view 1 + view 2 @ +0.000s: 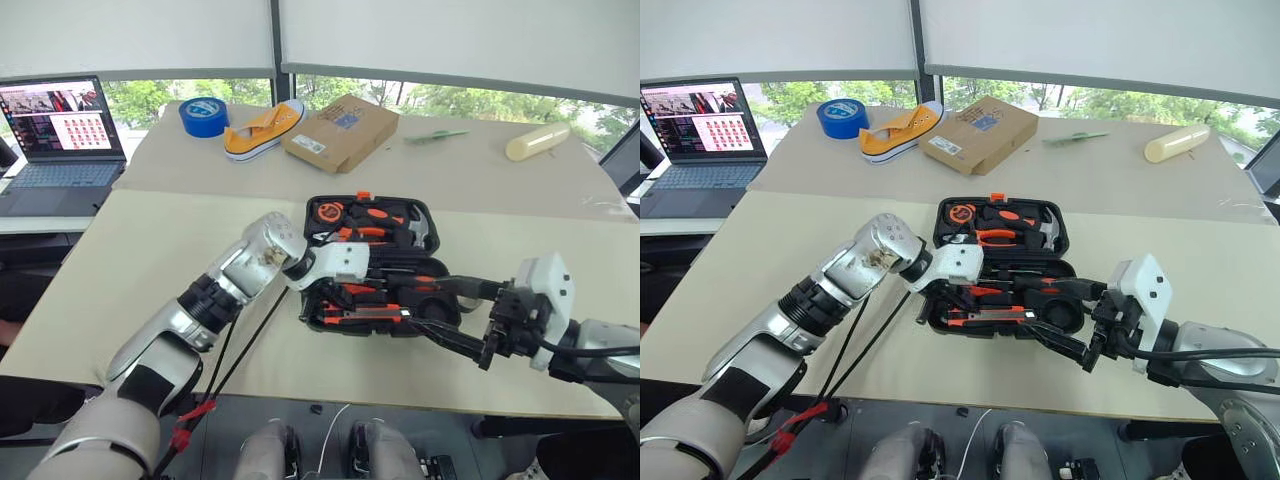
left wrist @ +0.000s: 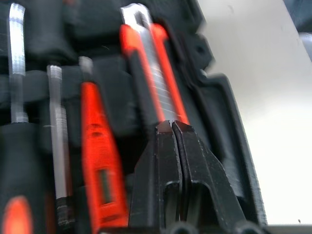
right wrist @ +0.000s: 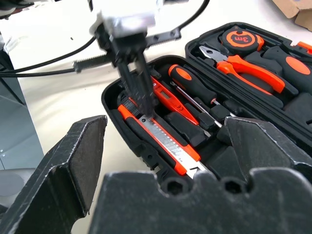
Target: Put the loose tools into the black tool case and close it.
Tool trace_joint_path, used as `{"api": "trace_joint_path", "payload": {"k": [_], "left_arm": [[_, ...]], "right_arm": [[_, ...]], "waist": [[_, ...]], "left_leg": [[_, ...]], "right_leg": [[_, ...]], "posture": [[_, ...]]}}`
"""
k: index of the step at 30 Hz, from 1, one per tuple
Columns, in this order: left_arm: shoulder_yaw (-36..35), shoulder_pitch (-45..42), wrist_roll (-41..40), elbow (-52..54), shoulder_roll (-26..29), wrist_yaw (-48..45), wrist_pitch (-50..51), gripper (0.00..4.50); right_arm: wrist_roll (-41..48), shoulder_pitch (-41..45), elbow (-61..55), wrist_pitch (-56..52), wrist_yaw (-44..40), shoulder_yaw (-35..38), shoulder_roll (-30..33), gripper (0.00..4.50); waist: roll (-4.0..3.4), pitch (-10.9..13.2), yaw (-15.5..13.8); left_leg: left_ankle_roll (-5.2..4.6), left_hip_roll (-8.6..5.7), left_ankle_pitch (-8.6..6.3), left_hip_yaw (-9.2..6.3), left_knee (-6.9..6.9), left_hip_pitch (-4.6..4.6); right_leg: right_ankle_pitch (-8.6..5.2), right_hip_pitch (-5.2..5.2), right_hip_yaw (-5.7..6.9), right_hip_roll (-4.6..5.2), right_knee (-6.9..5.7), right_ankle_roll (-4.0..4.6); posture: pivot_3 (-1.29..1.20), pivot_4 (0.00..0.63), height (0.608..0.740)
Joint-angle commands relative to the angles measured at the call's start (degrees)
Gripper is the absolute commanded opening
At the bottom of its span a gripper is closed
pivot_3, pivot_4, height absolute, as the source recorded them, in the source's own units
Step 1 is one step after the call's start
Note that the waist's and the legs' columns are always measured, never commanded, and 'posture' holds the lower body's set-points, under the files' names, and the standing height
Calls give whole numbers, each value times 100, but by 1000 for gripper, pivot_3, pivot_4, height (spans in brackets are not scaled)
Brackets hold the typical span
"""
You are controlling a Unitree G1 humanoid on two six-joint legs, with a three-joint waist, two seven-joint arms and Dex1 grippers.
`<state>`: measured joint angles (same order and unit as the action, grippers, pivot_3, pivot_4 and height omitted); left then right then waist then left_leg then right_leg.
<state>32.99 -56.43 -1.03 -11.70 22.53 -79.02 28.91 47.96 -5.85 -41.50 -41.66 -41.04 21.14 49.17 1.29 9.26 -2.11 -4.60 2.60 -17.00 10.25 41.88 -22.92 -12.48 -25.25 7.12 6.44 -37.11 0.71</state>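
Utility knife [image 3: 163,141] lies in black tool case [image 1: 428,215]; left jaws closed, pressing it; right jaws wide open.

My left gripper [image 3: 146,109] covers the middle of the utility knife [image 3: 163,141], and they touch. My right fingers [image 3: 58,170] hide the near rim of the black tool case [image 3: 109,97].

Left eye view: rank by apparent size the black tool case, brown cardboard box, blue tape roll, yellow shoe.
1. Black moulded-plastic tool case, open, nearest the camera.
2. Brown cardboard box, farther back, so its true size may be closer to the case's.
3. Yellow canvas shoe.
4. Blue tape roll.
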Motion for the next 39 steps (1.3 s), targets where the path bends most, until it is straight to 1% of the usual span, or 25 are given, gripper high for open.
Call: {"api": "trace_joint_path", "payload": {"k": [1,6,11,15,18,20,21,22,24,25,26,27,28,29,31,33,35,38,39], "left_arm": [[190,-45,259,-160,-150,100,-441,83],[475,108,582,-489,-378,234,-821,83],[530,104,908,-1054,-592,580,-1253,83],[249,107,735,-1026,-555,542,-1200,83],[-305,213,238,-614,-384,436,-1080,83],[-857,353,-280,-187,-253,340,-873,586],[-1168,441,-586,64,-164,279,-784,736],[-1414,519,-851,321,-17,182,-624,1184],[-1718,632,-1226,729,267,35,-224,1808],[-1909,660,-1554,971,516,-109,320,2268],[-2108,706,-1838,1190,728,-145,826,2554],[-2309,784,-2098,1400,920,-116,1263,3004],[-2504,911,-2277,1576,1073,-35,1519,3309],[-2686,1076,-2421,1766,1213,43,1637,3726],[-3163,1464,-2885,2239,1538,55,1917,4461],[-3431,1698,-3223,2581,1736,109,2118,4489],[-3543,1849,-3378,2850,1893,200,2152,4489],[-3502,2073,-3368,3146,2135,225,1913,4489],[-3504,2156,-3458,3225,2239,162,1932,4489]], "right_arm": [[-68,31,-82,175,30,75,-36,4500],[-79,-35,-175,167,40,74,-81,4500],[-58,-91,-226,151,77,134,-101,4500],[-32,-153,-284,145,115,176,-113,4500],[-107,-300,-266,153,78,316,-69,4500],[-203,-472,-207,172,-20,494,2,4500],[-253,-586,-157,181,-95,627,43,4500],[-287,-711,-73,173,-188,797,80,4500],[-364,-930,88,181,-353,1079,144,4500],[-451,-1131,264,199,-560,1322,218,4500],[-531,-1355,435,225,-816,1578,292,4500],[-577,-1592,623,235,-1103,1853,356,4500],[-653,-1828,804,279,-1392,2082,420,4500],[-802,-2050,1020,403,-1684,2254,504,4500],[-1149,-2305,1619,702,-2204,2478,770,4500],[-1330,-2201,2121,917,-2484,2479,1011,4500],[-1571,-1921,2601,1235,-2704,2283,1306,4500],[-2173,-1492,3239,2144,-3089,1652,1707,4500],[-2199,-1141,3386,2246,-3138,1323,1791,4500]], "waist": [[0,0,2],[0,0,-4],[0,0,-15],[0,0,-7],[0,0,4],[0,0,53],[-1,0,71],[-1,0,87],[-1,0,105],[-2,0,104],[-2,0,99],[-3,0,96],[-2,0,92],[-3,0,93],[-4,0,110],[-2,1,131],[-2,2,143],[-7,1,149],[-7,1,151]], "left_leg": [[-1,-2,-1,0,0,1],[-1,-4,-1,0,0,-1],[-9,-6,-5,-5,3,4],[-11,-5,-7,-11,3,5],[-12,-5,-7,-11,3,3],[-12,-1,-7,-13,2,-2],[-11,0,-7,-13,1,-6],[-7,1,-4,-14,1,-10],[-3,2,-2,-19,2,-18],[-3,2,-2,-19,2,-17],[-3,-1,-2,-18,2,-15],[-3,-3,-2,-18,2,-12],[-4,-4,-2,-18,2,-8],[-4,-5,-2,-19,1,-4],[-4,-6,-2,-22,0,7],[-4,-6,-3,-24,0,8],[-3,-6,-3,-26,1,8],[-2,-6,-4,-27,-3,15],[-1,-6,-3,-27,-7,18]], "right_leg": [[1,2,-1,0,1,1],[10,0,0,-1,3,15],[11,12,-2,3,8,11],[13,14,-4,3,9,7],[14,12,-5,3,9,5],[15,4,-6,1,8,6],[16,0,-6,1,7,9],[16,-5,-5,-1,5,10],[16,-7,-1,-2,4,10],[16,-4,-1,-2,5,10],[15,0,-1,0,5,8],[13,3,-1,0,6,4],[10,6,-2,0,6,-1],[-11,12,-3,-2,8,-36],[-19,22,-7,-1,8,-50],[-20,24,-10,-1,9,-51],[-20,24,-11,-1,9,-51],[-20,27,-20,-2,8,-50],[-21,28,-21,-2,8,-49]], "posture": [[0,150,731],[0,150,731],[0,150,731],[0,150,731],[0,150,731],[0,150,731],[0,150,731],[0,150,731],[0,150,731],[0,150,731],[0,150,731],[0,150,731],[0,150,731],[0,150,731],[0,150,731],[0,150,731],[0,150,731],[0,150,731],[0,150,731]]}}
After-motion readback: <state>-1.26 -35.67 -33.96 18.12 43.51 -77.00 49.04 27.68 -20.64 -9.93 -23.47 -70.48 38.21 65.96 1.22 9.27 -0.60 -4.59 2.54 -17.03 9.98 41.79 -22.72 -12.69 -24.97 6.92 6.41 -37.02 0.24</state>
